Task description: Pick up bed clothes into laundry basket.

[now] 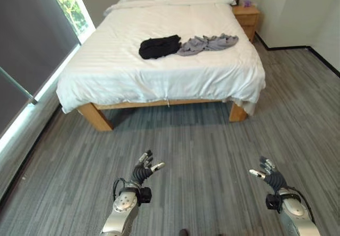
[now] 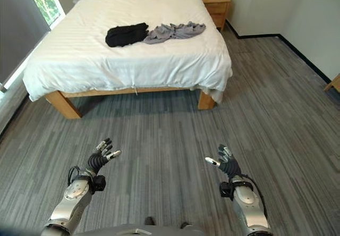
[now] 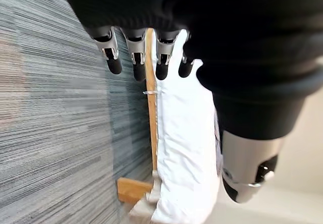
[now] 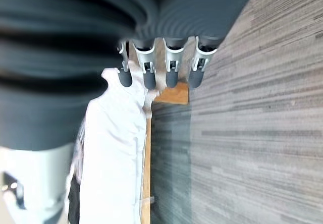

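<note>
Two garments lie on the white bed: a black one near the middle and a grey crumpled one just to its right, touching it. My left hand hovers over the carpet well short of the bed, fingers relaxed and holding nothing. My right hand is held the same way at the lower right, also empty. In the wrist views the fingers and fingers point toward the bed's side.
A wooden nightstand stands at the bed's far right corner. A window with a dark blind runs along the left wall. Grey carpet lies between me and the bed's wooden legs.
</note>
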Controlling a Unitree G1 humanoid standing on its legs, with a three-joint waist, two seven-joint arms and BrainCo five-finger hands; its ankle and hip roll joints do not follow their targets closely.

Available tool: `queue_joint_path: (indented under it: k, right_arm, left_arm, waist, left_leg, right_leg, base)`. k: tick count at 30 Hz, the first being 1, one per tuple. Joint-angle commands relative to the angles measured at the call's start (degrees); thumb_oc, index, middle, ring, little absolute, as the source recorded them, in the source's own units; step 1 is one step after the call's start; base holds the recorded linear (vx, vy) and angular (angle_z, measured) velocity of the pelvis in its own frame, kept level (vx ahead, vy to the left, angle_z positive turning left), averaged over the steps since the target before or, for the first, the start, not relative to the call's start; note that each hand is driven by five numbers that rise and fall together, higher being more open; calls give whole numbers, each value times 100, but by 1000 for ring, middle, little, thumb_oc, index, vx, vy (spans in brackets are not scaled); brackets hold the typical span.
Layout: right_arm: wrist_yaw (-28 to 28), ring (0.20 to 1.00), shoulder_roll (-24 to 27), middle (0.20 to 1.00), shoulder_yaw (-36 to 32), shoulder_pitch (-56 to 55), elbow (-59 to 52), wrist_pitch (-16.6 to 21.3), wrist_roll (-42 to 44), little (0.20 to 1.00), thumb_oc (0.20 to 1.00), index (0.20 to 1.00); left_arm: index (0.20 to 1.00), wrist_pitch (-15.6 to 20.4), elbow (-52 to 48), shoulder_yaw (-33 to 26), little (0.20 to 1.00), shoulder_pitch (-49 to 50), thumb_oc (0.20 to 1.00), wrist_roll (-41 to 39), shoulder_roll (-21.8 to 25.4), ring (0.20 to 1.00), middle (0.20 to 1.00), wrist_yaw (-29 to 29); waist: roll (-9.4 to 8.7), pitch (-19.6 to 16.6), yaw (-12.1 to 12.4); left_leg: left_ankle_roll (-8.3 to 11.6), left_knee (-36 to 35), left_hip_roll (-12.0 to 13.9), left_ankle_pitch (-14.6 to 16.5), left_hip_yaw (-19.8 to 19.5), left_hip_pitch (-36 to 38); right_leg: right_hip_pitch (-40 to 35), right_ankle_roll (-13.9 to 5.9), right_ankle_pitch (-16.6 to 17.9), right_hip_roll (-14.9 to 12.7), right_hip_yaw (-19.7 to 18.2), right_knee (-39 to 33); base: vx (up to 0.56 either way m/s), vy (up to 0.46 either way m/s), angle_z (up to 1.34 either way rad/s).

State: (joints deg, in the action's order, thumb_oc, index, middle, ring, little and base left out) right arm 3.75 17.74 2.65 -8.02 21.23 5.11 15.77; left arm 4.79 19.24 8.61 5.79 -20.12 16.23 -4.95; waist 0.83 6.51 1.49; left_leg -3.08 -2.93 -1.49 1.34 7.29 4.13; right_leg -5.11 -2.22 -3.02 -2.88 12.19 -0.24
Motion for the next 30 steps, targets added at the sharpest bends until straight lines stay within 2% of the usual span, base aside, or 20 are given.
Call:
queue_joint_path:
  k: [1, 6, 10, 11, 12, 14, 15, 16, 17, 18, 20, 21, 22, 23, 24, 26, 27, 28, 29, 30]
  right_arm:
    - [61, 1000, -41, 1000, -77, 247, -433, 379, 265, 1000, 1000, 1000]
    - [113, 1000, 51, 1000, -209, 399, -539, 410, 246, 1000, 1000, 1000]
    - [156, 1000, 33, 1000, -246, 572, -479, 397, 339, 1000, 1000, 1000]
    - [167, 1000, 35, 1000, -209, 676, -438, 393, 344, 1000, 1000, 1000]
    - [172, 1000, 6, 1000, -151, 755, -488, 408, 353, 1000, 1000, 1000]
    - [211, 1000, -33, 1000, -82, 824, -559, 428, 334, 1000, 1000, 1000]
    - [212, 1000, -33, 1000, -83, 825, -559, 428, 334, 1000, 1000, 1000]
    - [250, 1000, -107, 1000, 86, 946, -606, 432, 304, 1000, 1000, 1000]
    - [252, 1000, -106, 1000, 86, 952, -606, 431, 303, 1000, 1000, 1000]
    - [196, 1000, -139, 1000, 163, 994, -621, 386, 282, 1000, 1000, 1000]
    - [128, 1000, -146, 1000, 216, 1032, -587, 376, 383, 1000, 1000, 1000]
    - [90, 1000, -113, 1000, 301, 983, -614, 361, 408, 1000, 1000, 1000]
    - [54, 1000, -116, 1000, 304, 966, -615, 372, 444, 1000, 1000, 1000]
    - [51, 1000, -99, 1000, 289, 874, -691, 336, 403, 1000, 1000, 1000]
    - [-5, 1000, -88, 1000, 221, 776, -759, 307, 438, 1000, 1000, 1000]
    - [-44, 1000, 16, 1000, 149, 782, -685, 325, 494, 1000, 1000, 1000]
    - [-31, 1000, 175, 1000, 138, 837, -678, 341, 618, 1000, 1000, 1000]
    - [-49, 1000, 241, 1000, 80, 858, -747, 419, 961, 1000, 1000, 1000]
    - [25, 1000, 384, 1000, -1, 803, -692, 369, 873, 1000, 1000, 1000]
    - [63, 1000, 457, 1000, -132, 713, -680, 365, 927, 1000, 1000, 1000]
  left_arm:
    - [1000, 357, -279, -522, 1000, -157, 1000, -121, 363, 1000, 1000, -200]
    - [1000, 398, -467, -1016, 1000, -114, 1000, 103, 582, 1000, 1000, -396]
    - [1000, 432, -550, -1091, 1000, -180, 1000, 183, 639, 1000, 1000, -431]
    - [1000, 424, -552, -1067, 1000, -226, 1000, 193, 657, 1000, 1000, -432]
    - [1000, 398, -542, -1016, 1000, -290, 1000, 203, 654, 1000, 1000, -425]
    - [1000, 378, -550, -956, 1000, -361, 1000, 209, 659, 1000, 1000, -466]
    - [1000, 378, -549, -956, 1000, -362, 1000, 209, 659, 1000, 1000, -466]
    - [1000, 339, -556, -881, 1000, -450, 1000, 284, 649, 1000, 1000, -489]
    - [1000, 340, -553, -883, 1000, -457, 1000, 286, 647, 1000, 1000, -489]
    - [1000, 327, -578, -898, 1000, -454, 1000, 413, 643, 1000, 1000, -523]
    - [1000, 376, -640, -960, 1000, -457, 1000, 416, 630, 1000, 1000, -546]
    - [1000, 384, -602, -1028, 1000, -468, 1000, 381, 656, 1000, 1000, -524]
    - [1000, 403, -446, -1050, 1000, -601, 1000, 475, 677, 1000, 1000, -538]
    - [1000, 390, -446, -1032, 1000, -610, 1000, 501, 677, 1000, 1000, -529]
    - [1000, 407, -400, -1036, 1000, -643, 1000, 455, 610, 1000, 1000, -525]
    - [1000, 429, -331, -1090, 1000, -527, 1000, 331, 456, 1000, 1000, -561]
    - [1000, 420, -282, -1098, 1000, -461, 1000, 95, 345, 1000, 1000, -537]
    - [1000, 395, -372, -1156, 1000, -390, 1000, 57, 330, 1000, 1000, -491]
    - [1000, 354, -461, -1114, 1000, -380, 1000, 72, 362, 1000, 1000, -434]
    - [1000, 372, -499, -1084, 1000, -400, 1000, -97, 295, 1000, 1000, -383]
  waist:
    - [-315, 15, -3]
    - [-345, 150, 58]
    - [-321, 179, 124]
    - [-272, 232, 151]
    - [-199, 333, 134]
    - [-129, 490, 92]
    - [-133, 487, 96]
    - [44, 670, 20]
    - [27, 673, 36]
    - [91, 721, -12]
    - [23, 743, -157]
    - [7, 768, -344]
    - [-29, 716, -491]
    - [-40, 684, -532]
    - [-71, 576, -571]
    - [21, 402, -591]
    - [72, 388, -573]
    - [-73, 490, -439]
    - [-182, 659, -259]
    - [-225, 726, -119]
  left_leg:
    - [407, -116, 204, -198, -583, -196]
    - [368, -39, 159, -147, -513, -348]
    - [305, 55, 100, -57, -452, -409]
    - [231, 117, 49, 20, -483, -396]
    - [125, 198, -44, 83, -581, -351]
    - [-40, 315, -185, 177, -668, -300]
    - [-41, 318, -189, 178, -664, -305]
    - [-165, 361, -147, 288, -655, -160]
    - [-165, 368, -163, 300, -636, -166]
    - [-147, 354, -117, 409, -566, 21]
    - [-6, 243, -117, 583, -683, 346]
    - [182, 109, 46, 756, -839, 760]
    - [248, 71, 156, 836, -877, 929]
    - [310, 74, 208, 902, -900, 988]
    - [394, 144, 223, 989, -984, 1208]
    - [655, 1058, 449, 619, -1083, 1159]
    - [909, 2797, 581, -360, -1003, 680]
    - [997, 4523, 662, -1012, -753, -69]
    - [879, 4934, 786, -883, -449, -759]
    - [856, 4546, 1077, -784, -58, -1507]
  right_leg:
    - [-116, -668, 379, -630, -341, -424]
    - [28, -720, 428, -675, -396, -405]
    - [156, -792, 405, -808, -382, -91]
    - [312, -836, 366, -918, -378, 383]
    - [593, -890, 607, -1051, -463, 1140]
    - [1066, -862, 1232, -1255, -587, 2214]
    - [1077, -863, 1228, -1259, -594, 2224]
    - [1519, -778, 1361, -1256, -547, 3011]
    - [1563, -779, 1328, -1271, -581, 3074]
    - [1974, -775, 1132, -1341, -294, 2885]
    - [2255, -774, 1004, -1154, -148, 1840]
    - [2188, -893, 1190, -832, -27, 599]
    - [2353, -916, 1368, -619, -55, -97]
    - [2321, -943, 1383, -597, -75, -214]
    - [2312, -941, 1469, -641, 58, -71]
    - [2091, -663, 1382, -560, 253, 215]
    - [1798, -353, 1035, -410, 242, 467]
    - [1307, -1, 748, -316, 250, 413]
    - [850, 117, 449, -232, 183, 324]
    - [471, 141, 254, -194, 258, 231]
  base:
    - [-4, 36, -2]
    - [-1, 38, -1]
    - [45, 78, -17]
    - [98, 196, -15]
    - [107, 234, -6]
    - [54, 189, 16]
    - [74, 231, 51]
    - [67, 155, 54]
    - [248, 203, 28]
    - [311, 8, 0]
    - [540, -139, -42]
    - [688, -273, -22]
    - [657, -263, 38]
    - [669, -278, 58]
    - [812, -349, 69]
    - [802, -378, 80]
    - [767, -537, 55]
    - [894, -694, 21]
    - [873, -690, -15]
    - [901, -472, 6]
